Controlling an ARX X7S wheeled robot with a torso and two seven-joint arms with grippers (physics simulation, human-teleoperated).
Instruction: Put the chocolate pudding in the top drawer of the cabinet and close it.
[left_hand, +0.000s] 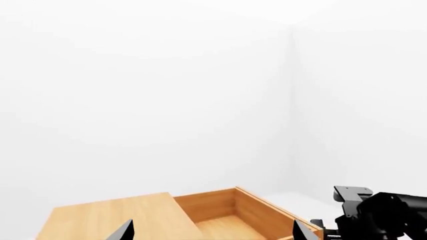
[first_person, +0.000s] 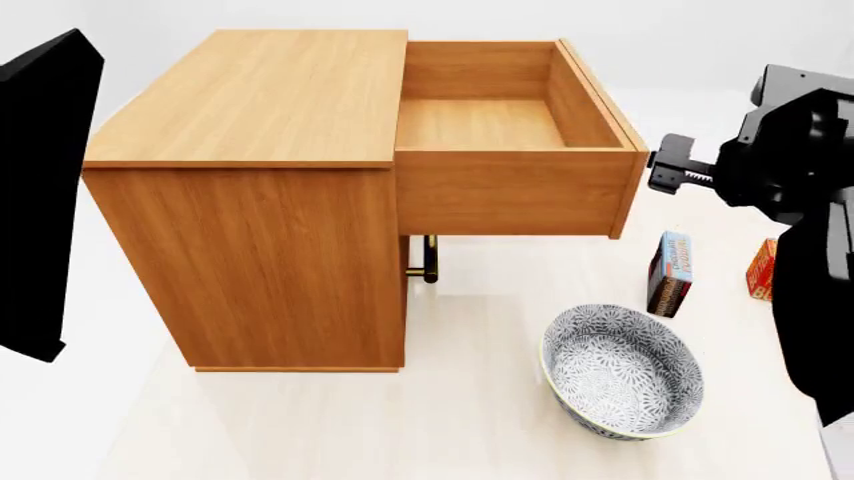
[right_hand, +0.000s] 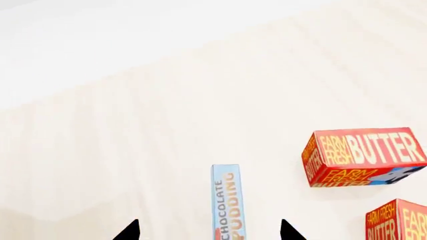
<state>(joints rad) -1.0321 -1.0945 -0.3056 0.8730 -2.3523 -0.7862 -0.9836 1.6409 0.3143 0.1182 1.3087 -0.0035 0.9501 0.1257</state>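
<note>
The chocolate pudding (first_person: 671, 272) is a thin box with a light-blue lettered face, standing on edge on the pale floor to the right of the cabinet (first_person: 267, 200). The top drawer (first_person: 514, 150) is pulled out wide and its inside is bare wood (left_hand: 220, 225). My right gripper (right_hand: 208, 234) is open above the floor, and the chocolate pudding (right_hand: 227, 200) lies beyond its tips, between them and untouched. My left gripper (left_hand: 213, 235) is open over the cabinet's top edge, holding nothing. Only my black right arm (first_person: 787, 150) shows beside the drawer front.
A blue-and-white patterned bowl (first_person: 622, 370) sits on the floor in front of the pudding. Two red butter boxes (right_hand: 363, 156) (right_hand: 400, 220) stand close beside it. The lower drawer's brass handle (first_person: 430, 258) sticks out under the open drawer. My left arm (first_person: 47, 190) hangs left of the cabinet.
</note>
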